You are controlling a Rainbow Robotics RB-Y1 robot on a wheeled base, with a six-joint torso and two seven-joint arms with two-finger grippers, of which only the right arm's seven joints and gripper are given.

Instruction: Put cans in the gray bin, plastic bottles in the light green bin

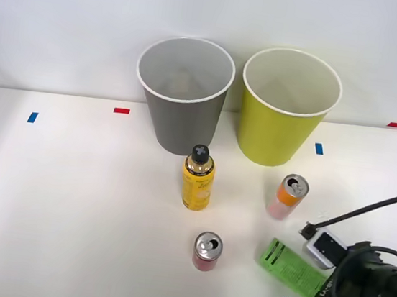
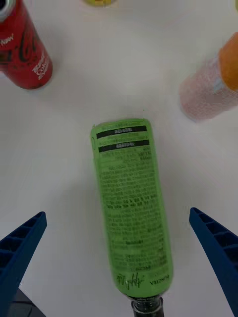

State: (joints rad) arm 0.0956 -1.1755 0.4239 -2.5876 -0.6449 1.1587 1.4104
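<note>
Green-labelled plastic bottle [image 2: 131, 208] lies flat on white table [image 1: 69, 198], between spread, empty blue tool [image 2: 119, 257] fingers. Risk: round body rolls on closing, nudging orange-pink can [image 2: 210, 84] nearby.

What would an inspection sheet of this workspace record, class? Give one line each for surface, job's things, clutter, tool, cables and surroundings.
Surface: white table with small blue and red tape marks.
Job's things: gray bin and light green bin upright at the back, side by side; yellow bottle, red can and orange-pink can standing; green-labelled bottle lying flat.
Clutter: nothing seen.
Tool: right tool open, its fingers either side of the green-labelled bottle, not touching it.
Cables: black cable running along the right arm.
Surroundings: plain pale wall.
</note>
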